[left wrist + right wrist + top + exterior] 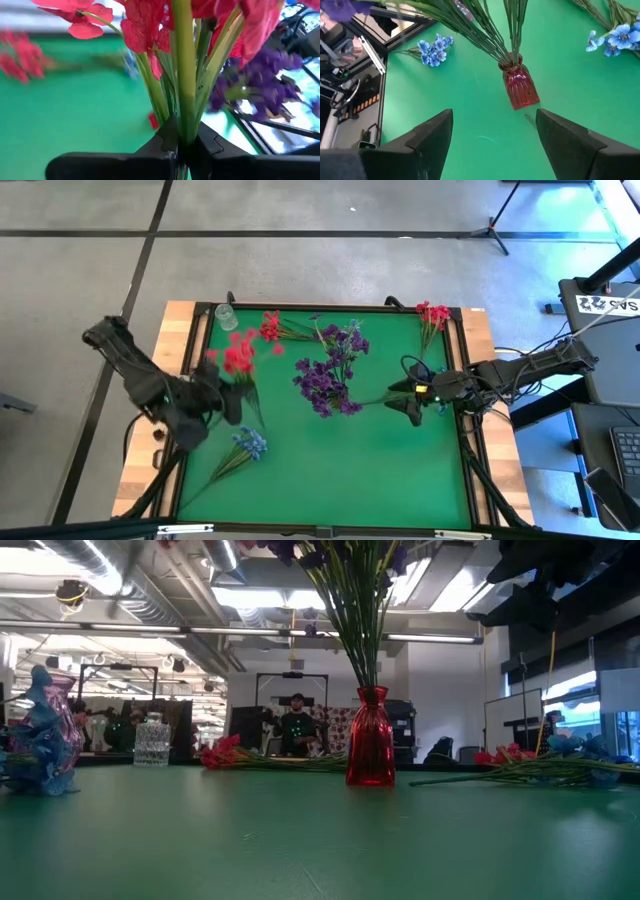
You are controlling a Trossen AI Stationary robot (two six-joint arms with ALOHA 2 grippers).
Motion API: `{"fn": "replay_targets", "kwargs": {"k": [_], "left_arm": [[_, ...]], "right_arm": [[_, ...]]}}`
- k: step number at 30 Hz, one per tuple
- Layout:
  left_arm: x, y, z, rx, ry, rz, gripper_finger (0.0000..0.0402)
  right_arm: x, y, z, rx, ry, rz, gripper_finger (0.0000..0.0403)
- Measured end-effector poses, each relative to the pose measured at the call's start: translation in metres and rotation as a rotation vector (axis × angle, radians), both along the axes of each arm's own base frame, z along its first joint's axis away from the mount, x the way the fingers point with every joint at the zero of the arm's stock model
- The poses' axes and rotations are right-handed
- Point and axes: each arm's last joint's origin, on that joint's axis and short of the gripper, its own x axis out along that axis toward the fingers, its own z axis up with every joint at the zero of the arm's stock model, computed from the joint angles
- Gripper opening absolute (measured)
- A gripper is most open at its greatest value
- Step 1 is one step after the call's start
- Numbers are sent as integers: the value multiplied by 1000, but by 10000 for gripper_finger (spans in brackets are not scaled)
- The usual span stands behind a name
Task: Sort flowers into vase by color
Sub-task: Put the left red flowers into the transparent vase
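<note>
Jaws: left gripper [182, 150] clamps red flowers [238, 358] nr table's left edge; right gripper [492, 132] released mid-mat.

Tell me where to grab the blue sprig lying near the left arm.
The blue sprig lies flat on the mat, blossoms bunched at one end. Pinch the bare stem from straight above, tool fingers across it.

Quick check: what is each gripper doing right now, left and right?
Left gripper: shut on red flowers.
Right gripper: open, empty, to the right of the red vase.
</note>
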Motion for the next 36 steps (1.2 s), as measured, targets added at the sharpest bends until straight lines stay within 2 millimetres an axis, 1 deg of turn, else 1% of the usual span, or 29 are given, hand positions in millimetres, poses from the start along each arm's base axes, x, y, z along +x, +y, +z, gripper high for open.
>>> {"fn": "replay_targets", "kwargs": {"k": [3, 7, 10, 14, 17, 22, 24, 30, 33, 36], "left_arm": [[-4, 21, 10, 128, 10, 54, 14], [-6, 53, 20, 308, 54, 214, 14], [-6, 75, 22, 396, 141, 327, 14], [-6, 105, 22, 467, 294, 469, 14], [-11, 128, 22, 470, 352, 621, 14], [-22, 163, 27, 469, 362, 920, 14], [-20, 178, 27, 453, 367, 996, 14], [-3, 227, 16, 428, 451, 1056, 14], [-3, 253, 13, 418, 461, 1087, 14], [-9, 273, 9, 387, 475, 1121, 14]], "right_arm": [[0, 0, 0, 29, 0, -17, 285], [0, 0, 0, 55, -1, -33, 285], [0, 0, 0, 71, -4, -42, 285], [0, 0, 0, 76, -6, -45, 285], [0, 0, 0, 76, -5, -45, 285], [0, 0, 0, 48, -5, -45, 285], [0, -1, 0, 10, -10, -60, 285], [0, -5, 1, -159, -24, -123, 285], [0, -7, 2, -210, -28, -154, 285], [0, -7, 2, -218, -29, -163, 285]]}}
